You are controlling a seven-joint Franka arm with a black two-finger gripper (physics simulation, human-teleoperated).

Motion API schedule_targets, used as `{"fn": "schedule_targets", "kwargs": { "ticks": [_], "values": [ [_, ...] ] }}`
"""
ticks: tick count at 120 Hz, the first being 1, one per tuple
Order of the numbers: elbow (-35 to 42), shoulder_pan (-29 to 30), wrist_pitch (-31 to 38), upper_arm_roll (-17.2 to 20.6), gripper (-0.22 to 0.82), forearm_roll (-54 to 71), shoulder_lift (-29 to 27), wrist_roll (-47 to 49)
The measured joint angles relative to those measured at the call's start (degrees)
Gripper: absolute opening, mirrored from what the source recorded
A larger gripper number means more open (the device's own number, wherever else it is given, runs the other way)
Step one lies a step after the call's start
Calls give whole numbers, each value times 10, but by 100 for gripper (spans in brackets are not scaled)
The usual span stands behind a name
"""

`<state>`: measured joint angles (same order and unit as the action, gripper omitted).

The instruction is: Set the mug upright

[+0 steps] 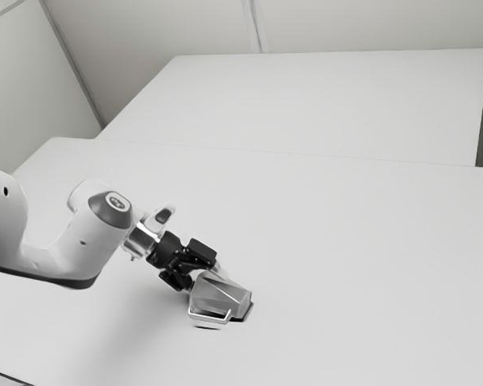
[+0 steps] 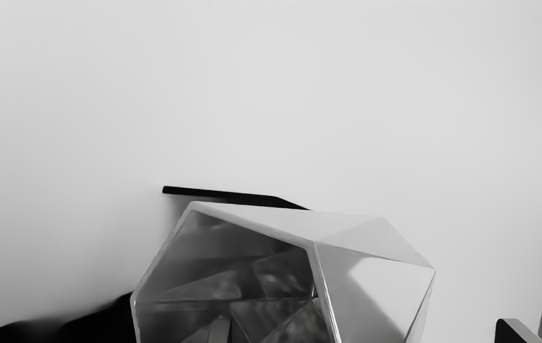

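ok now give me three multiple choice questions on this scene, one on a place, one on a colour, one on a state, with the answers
1. In the exterior view, where is the handle of the mug?
A) on the body's side toward the view's top edge
B) on the body's side toward the view's bottom edge
C) inside the mug

2. What colour is the mug's body?
A) grey
B) red
C) yellow

3. How does the mug lie?
A) upright
B) upside down
C) tipped over

1: B, the pale loop shows below the body in the exterior view.
2: A, its faceted sides are grey in both views.
3: C, its mouth faces sideways, toward the gripper.
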<state>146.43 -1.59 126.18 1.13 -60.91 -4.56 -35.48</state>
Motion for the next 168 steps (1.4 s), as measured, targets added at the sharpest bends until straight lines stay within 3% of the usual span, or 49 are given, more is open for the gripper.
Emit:
{"fn": "schedule_targets", "kwargs": {
  "ticks": [15,47,64,97,112,147,168],
  "values": [
    [4,0,-2,0,55,-38,0,-37],
    [5,0,-11,0,8,-71,-1,-95],
    [5,-4,-10,1,-5,-73,-5,-116],
    [0,-12,-13,3,-13,-74,-56,-141],
    [-49,-12,-19,26,-14,-41,-70,-136],
    [-162,-8,-85,35,-14,279,-83,-27],
    [-175,-2,-129,35,-14,474,-89,62]
  ]
}}
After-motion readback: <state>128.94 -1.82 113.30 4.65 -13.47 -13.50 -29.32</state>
